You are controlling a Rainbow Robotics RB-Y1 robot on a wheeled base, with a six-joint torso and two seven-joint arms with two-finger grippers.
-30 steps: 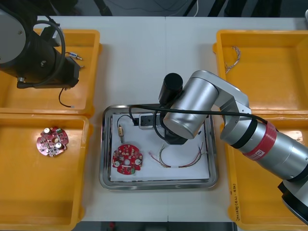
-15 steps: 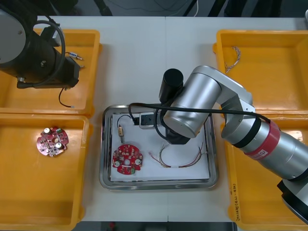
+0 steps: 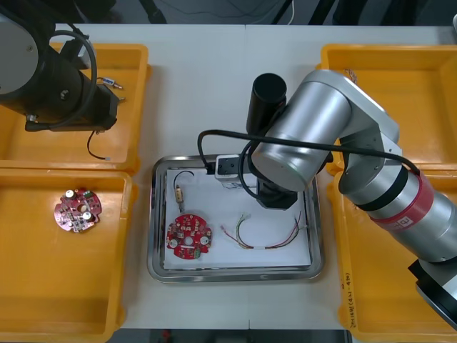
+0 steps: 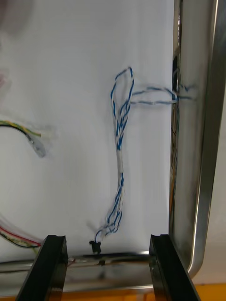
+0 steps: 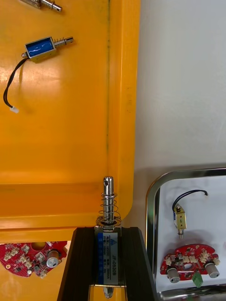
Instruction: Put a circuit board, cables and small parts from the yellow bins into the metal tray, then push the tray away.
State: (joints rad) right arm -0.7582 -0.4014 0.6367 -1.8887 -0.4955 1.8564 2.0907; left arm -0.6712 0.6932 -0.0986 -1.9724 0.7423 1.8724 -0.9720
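Observation:
My right gripper [image 4: 107, 256] is open and low over the white inside of the metal tray [image 4: 207, 155]. A twisted blue and white cable [image 4: 120, 155] lies loose on the tray floor ahead of its fingers, near the tray's wall. In the front view the right arm [image 3: 307, 143] covers the tray's far right part. The tray [image 3: 156, 214] also holds a round red circuit board [image 3: 189, 238], a red and yellow cable [image 3: 268, 237] and a small metal part [image 3: 177, 193]. My left gripper [image 5: 109, 244] is shut on a small metal part [image 5: 109, 207] with a spring, above the bin's wall.
Two yellow bins stand at each side. The far left bin [image 3: 139, 71] holds small metal parts; one blue one [image 5: 42, 47] has a black lead. The near left bin holds a second circuit board [image 3: 77, 210]. A twisted cable [image 3: 348, 82] lies in the far right bin.
The right arm has risen and shifted toward the tray's far right, uncovering more of the red and yellow cable. The right gripper has opened. The left arm has not moved.

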